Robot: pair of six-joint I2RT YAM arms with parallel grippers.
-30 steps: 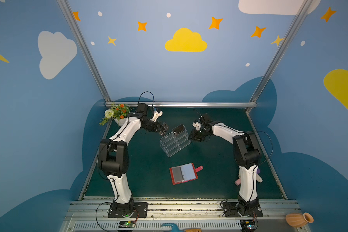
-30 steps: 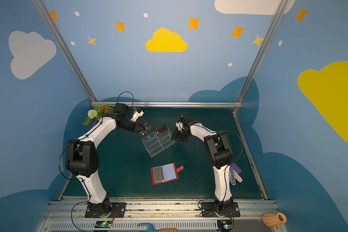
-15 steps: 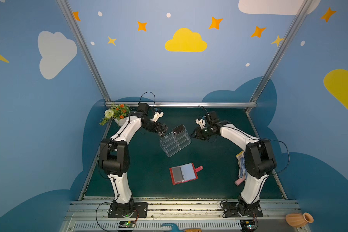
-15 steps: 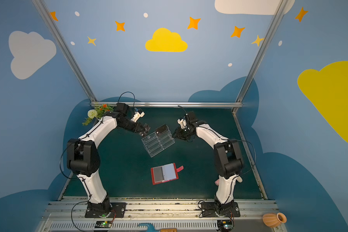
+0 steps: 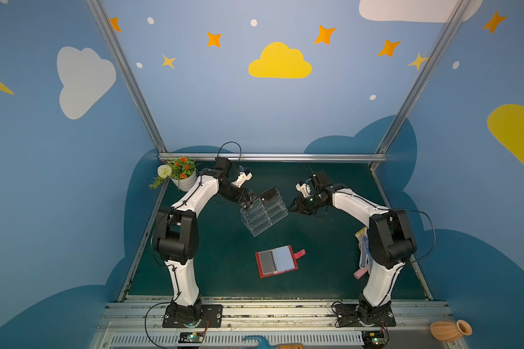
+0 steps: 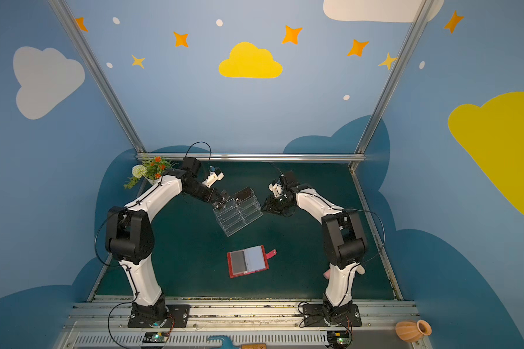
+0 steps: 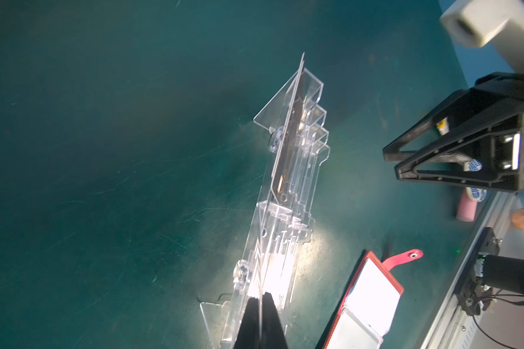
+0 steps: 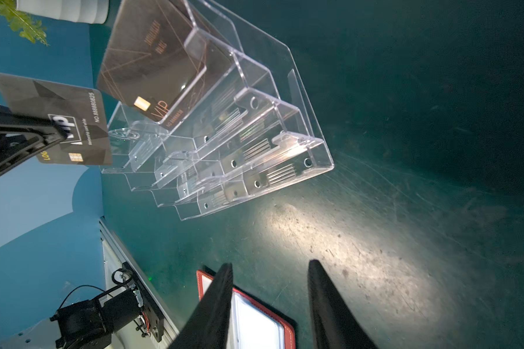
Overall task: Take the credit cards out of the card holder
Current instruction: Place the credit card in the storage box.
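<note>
Now the dark card, thin, with white "Vip" lettering and a gold chip, is pinched near one edge by the left hand, just above the clear stand. It should be kept square and lowered into a back pocket before release. The right hand is spread, empty. The red card holder is seen open on the worktop, nearer the front than both hands.

Green tabletop: clear tiered stand toward the back, open red card holder nearer the front, flowerpot in a corner, perhaps a glove.
</note>
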